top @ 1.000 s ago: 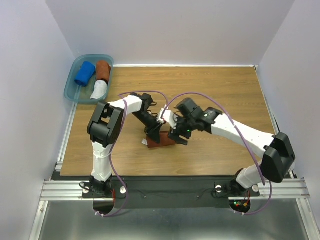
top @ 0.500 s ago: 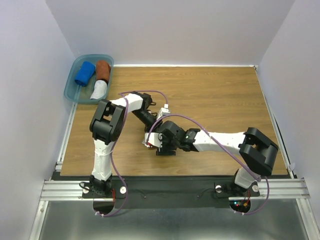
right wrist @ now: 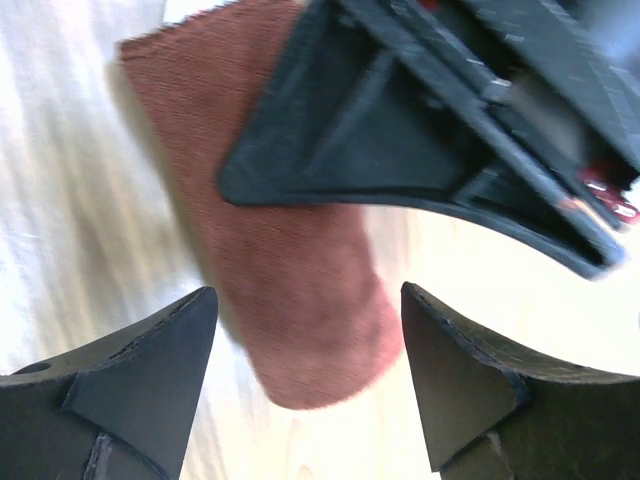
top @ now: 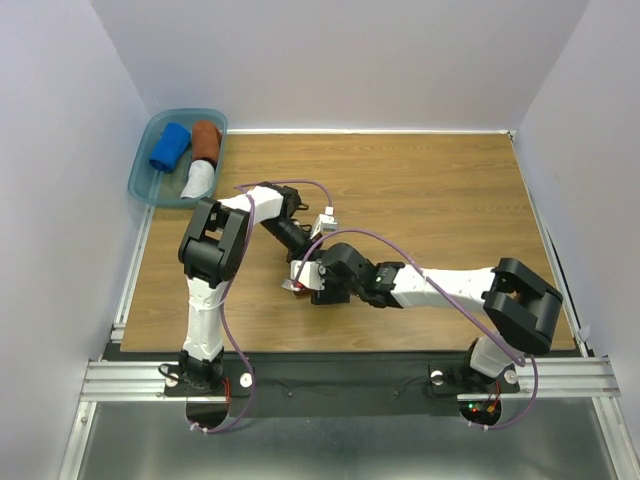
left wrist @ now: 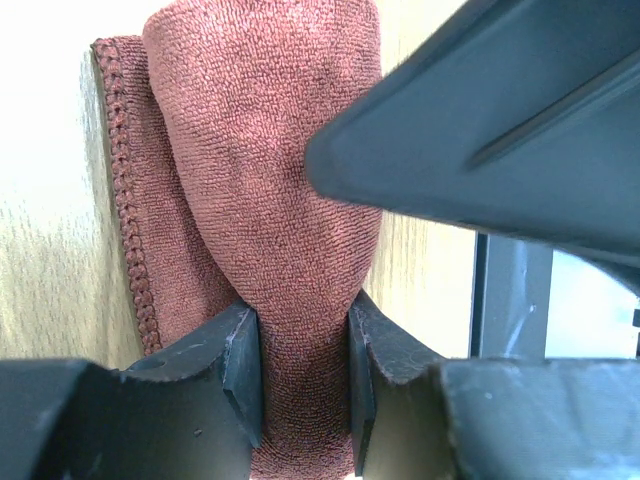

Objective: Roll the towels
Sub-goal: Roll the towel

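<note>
Top external view: both arms meet near the middle of the wooden table (top: 430,190). The left gripper (top: 298,268) and the right gripper (top: 318,283) crowd together over a rust-brown towel (top: 293,287), of which only a sliver shows at their left. At the far-left corner sits a translucent blue tub (top: 140,172) holding 3 rolls: a blue roll (top: 169,146), a brown roll (top: 205,140) and a pale grey roll (top: 197,180).

Left wrist view: the left gripper (left wrist: 305,375) pinches a bunched fold of the rust-brown towel (left wrist: 265,170) between its 2 fingers (left wrist: 243,365), jaws partly closed and pressing into the cloth on both sides. The towel lies on the tabletop, its stitched edge to the left. The right gripper's dark finger crosses above it at upper right.

Right wrist view: the right gripper (right wrist: 305,345) stands wide apart, its 2 fingers (right wrist: 150,375) either side of the rolled end of the rust-brown towel (right wrist: 300,310), gripping nothing. The left gripper's dark body covers the towel's upper part.
</note>
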You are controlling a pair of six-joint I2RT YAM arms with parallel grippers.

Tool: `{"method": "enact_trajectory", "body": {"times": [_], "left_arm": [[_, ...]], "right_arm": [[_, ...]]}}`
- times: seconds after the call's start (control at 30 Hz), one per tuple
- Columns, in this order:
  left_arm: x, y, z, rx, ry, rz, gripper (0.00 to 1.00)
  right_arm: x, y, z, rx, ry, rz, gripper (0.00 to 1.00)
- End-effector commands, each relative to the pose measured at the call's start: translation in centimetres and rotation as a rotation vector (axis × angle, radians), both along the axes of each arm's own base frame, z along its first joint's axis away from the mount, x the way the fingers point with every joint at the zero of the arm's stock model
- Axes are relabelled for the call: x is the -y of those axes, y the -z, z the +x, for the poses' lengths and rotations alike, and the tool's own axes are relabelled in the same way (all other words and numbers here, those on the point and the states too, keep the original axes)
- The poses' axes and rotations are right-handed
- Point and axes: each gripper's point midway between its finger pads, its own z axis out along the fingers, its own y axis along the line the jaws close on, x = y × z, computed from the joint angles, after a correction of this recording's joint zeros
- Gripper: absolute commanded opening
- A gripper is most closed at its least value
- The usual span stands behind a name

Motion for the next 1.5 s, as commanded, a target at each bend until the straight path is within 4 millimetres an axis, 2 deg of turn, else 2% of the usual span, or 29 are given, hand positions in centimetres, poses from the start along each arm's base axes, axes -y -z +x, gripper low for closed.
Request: {"method": "enact_trajectory", "body": {"times": [0.0, 0.17, 0.33, 0.43, 0.47, 0.5, 0.53, 0.6, 0.67, 0.73, 0.77, 0.8, 0.83, 0.87, 0.9, 0.93, 1.0, 1.1, 1.13, 1.17, 1.23, 1.27, 1.3, 1.33, 1.37, 1.4, 1.47], "left_arm": [[-3.4, 4.6, 0.0, 0.056, 0.092, 0.178, 0.31], [-3.2, 4.3, 0.2, 0.054, 0.087, 0.169, 0.33], [-3.3, 4.0, 0.5, 0.066, 0.087, 0.166, 0.37], [-3.6, 4.0, 0.5, 0.072, 0.089, 0.172, 0.38], [-3.6, 3.9, 0.5, 0.075, 0.089, 0.171, 0.39], [-3.6, 3.9, 0.5, 0.074, 0.086, 0.169, 0.39], [-3.6, 3.7, 0.6, 0.079, 0.082, 0.163, 0.4], [-3.5, 3.4, 1.0, 0.097, 0.068, 0.15, 0.4], [-3.6, 2.5, 1.5, 0.12, 0.04, 0.125, 0.46], [-3.9, 1.5, 2.5, 0.133, -0.015, 0.085, 0.56], [-4.1, 0.6, 3.0, 0.15, -0.039, 0.071, 0.66], [-4.6, 0.1, 3.6, 0.158, -0.067, 0.06, 0.7], [-4.7, -0.4, 3.9, 0.159, -0.086, 0.042, 0.79], [-5.0, -1.2, 4.2, 0.172, -0.103, 0.029, 0.8], [-5.5, -1.7, 4.6, 0.17, -0.13, 0.018, 0.86], [-5.7, -2.1, 4.7, 0.168, -0.146, 0.012, 0.98], [-6.6, -3.0, 5.4, 0.175, -0.192, 0.001, 0.98], [-9.2, -4.6, 7.6, 0.197, -0.314, -0.025, 0.99], [-11.1, -5.2, 8.6, 0.204, -0.389, -0.03, 0.99], [-11.9, -6.5, 9.3, 0.24, -0.431, -0.045, 0.99], [-13.7, -8.3, 10.5, 0.262, -0.537, -0.078, 0.99], [-14.4, -10.2, 10.8, 0.319, -0.567, -0.09, 0.99], [-15.5, -11.0, 11.1, 0.351, -0.602, -0.087, 0.99], [-16.0, -11.0, 11.2, 0.401, -0.613, -0.054, 0.99], [-16.1, -13.0, 10.7, 0.5, -0.604, -0.048, 0.99], [-16.7, -13.5, 11.2, 0.596, -0.603, -0.016, 0.99], [-16.3, -14.8, 9.9, 0.738, -0.582, 0.0, 0.99]], "right_arm": [[-0.1, -2.4, 1.3, 0.089, 0.008, 0.022, 0.79], [0.0, 0.5, 0.1, 0.022, -0.047, -0.019, 0.79], [0.1, 2.7, 0.4, -0.022, -0.048, -0.054, 0.79], [0.1, 3.9, 0.2, -0.068, -0.062, -0.059, 0.73], [0.3, 4.2, 0.1, -0.077, -0.062, -0.067, 0.69], [0.4, 4.5, 0.2, -0.085, -0.06, -0.075, 0.55], [0.5, 5.0, -0.2, -0.11, -0.071, -0.08, 0.46], [0.8, 5.3, -0.3, -0.147, -0.07, -0.082, 0.35], [1.4, 6.1, -1.1, -0.218, -0.074, -0.108, 0.26], [1.4, 6.4, -1.5, -0.299, -0.08, -0.1, 0.2], [1.7, 6.9, -2.5, -0.366, -0.089, -0.108, 0.14], [1.9, 6.8, -2.2, -0.387, -0.081, -0.099, 0.1], [2.3, 7.0, -2.6, -0.418, -0.078, -0.109, 0.04], [2.2, 7.1, -3.0, -0.449, -0.086, -0.1, 0.03], [2.5, 7.4, -3.0, -0.47, -0.079, -0.104, 0.01], [2.3, 7.4, -3.0, -0.482, -0.081, -0.102, 0.01], [2.5, 7.5, -3.4, -0.537, -0.082, -0.101, 0.01], [2.7, 7.7, -3.2, -0.585, -0.07, -0.093, 0.01], [3.0, 7.8, -3.4, -0.605, -0.061, -0.099, 0.01], [2.4, 7.4, -3.3, -0.621, -0.065, -0.078, 0.01], [2.6, 7.5, -3.3, -0.675, -0.049, -0.075, 0.01], [2.5, 7.6, -3.3, -0.701, -0.044, -0.07, 0.01], [1.8, 7.0, -3.2, -0.728, -0.052, -0.041, 0.01], [2.2, 7.1, -3.1, -0.764, -0.035, -0.041, 0.01], [1.8, 7.2, -2.6, -0.808, -0.031, -0.022, 0.01], [1.7, 7.3, -2.6, -0.835, -0.029, -0.018, 0.01], [1.6, 7.6, -2.4, -0.912, -0.02, -0.009, 0.01]]}}
